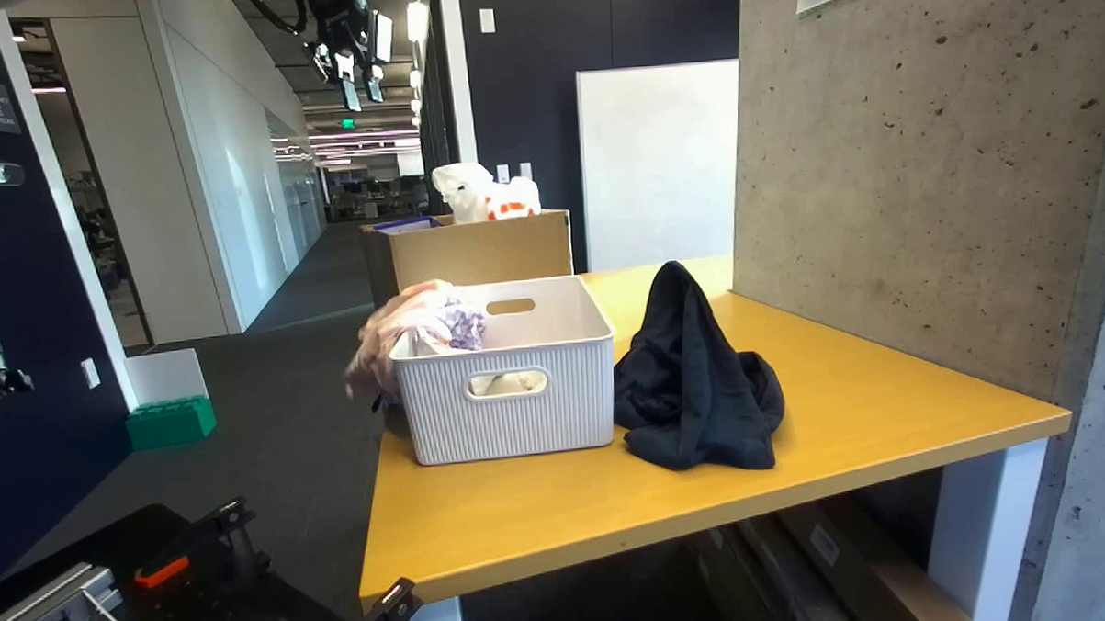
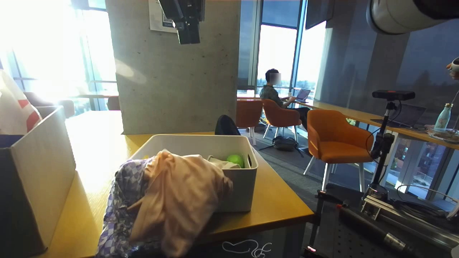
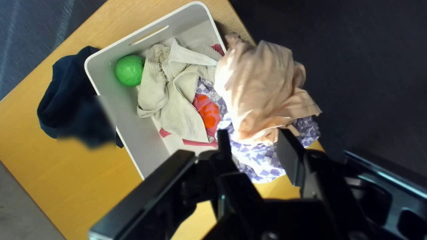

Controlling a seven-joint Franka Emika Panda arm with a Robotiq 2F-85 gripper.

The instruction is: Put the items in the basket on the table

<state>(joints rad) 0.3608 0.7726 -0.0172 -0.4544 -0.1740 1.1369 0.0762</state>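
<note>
At the upper left of the frame in an exterior view, a black two-fingered gripper (image 1: 363, 90) is hanging high, its fingers standing apart. At centre, a pale grey ribbed plastic basket (image 1: 515, 431) is standing on a yellow wood-topped table (image 1: 887, 418). Over the basket's left rim, a peach cloth (image 1: 388, 335) is spilling outward. Just right of the basket, a peaked dark navy cloth (image 1: 697, 379) is resting on the table. Behind the basket, a brown cardboard box (image 1: 482, 253) is standing.

At the top of an exterior view, left of centre, the gripper is pointing down, its spacing hidden from this angle. At lower centre, the peach cloth is hanging over the basket's near rim, partly covering a purple-and-white checked cloth (image 2: 123, 175). At the basket's right end, a bright green ball (image 2: 235, 160) is showing inside.

At the bottom of the wrist view, the gripper's two fingers are standing well apart. At upper left, the green ball is lying in the basket beside a cream knit cloth (image 3: 183, 120); beneath that, a pink-and-orange cloth (image 3: 208, 115) is showing. Right of centre, the peach and checked cloths are lying across the rim. At left, the navy cloth is lying outside the basket, partly blurred.
</note>
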